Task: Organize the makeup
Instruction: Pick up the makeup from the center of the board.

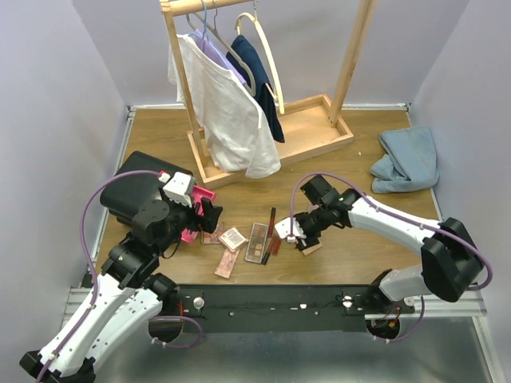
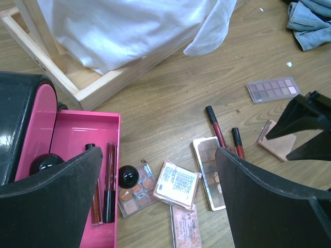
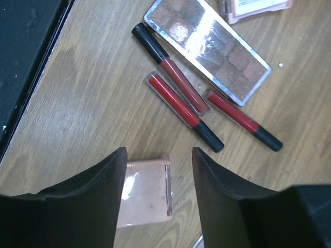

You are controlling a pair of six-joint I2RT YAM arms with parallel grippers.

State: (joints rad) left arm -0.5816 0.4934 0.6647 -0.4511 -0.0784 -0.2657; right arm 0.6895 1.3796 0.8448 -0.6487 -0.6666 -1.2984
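1. The right gripper (image 3: 158, 155) is held spread above a peach compact (image 3: 147, 192), with nothing pinched.
2. The left gripper (image 2: 159, 152) is likewise spread and empty.
3. Three red tubes (image 3: 176, 75) are laid beside an eyeshadow palette (image 3: 207, 49) on the wooden table (image 3: 77, 103).

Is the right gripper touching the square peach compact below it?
Cannot tell. In the right wrist view the open right gripper straddles the square peach compact, one finger hiding its edge; contact is unclear.

Wooden table (image 1: 335, 163): clothes rack base (image 1: 307, 129), blue cloth (image 1: 409, 159), black case (image 1: 132, 191), scattered palettes (image 1: 257, 242), red tubes (image 3: 178, 85), peach compact (image 3: 147, 194).
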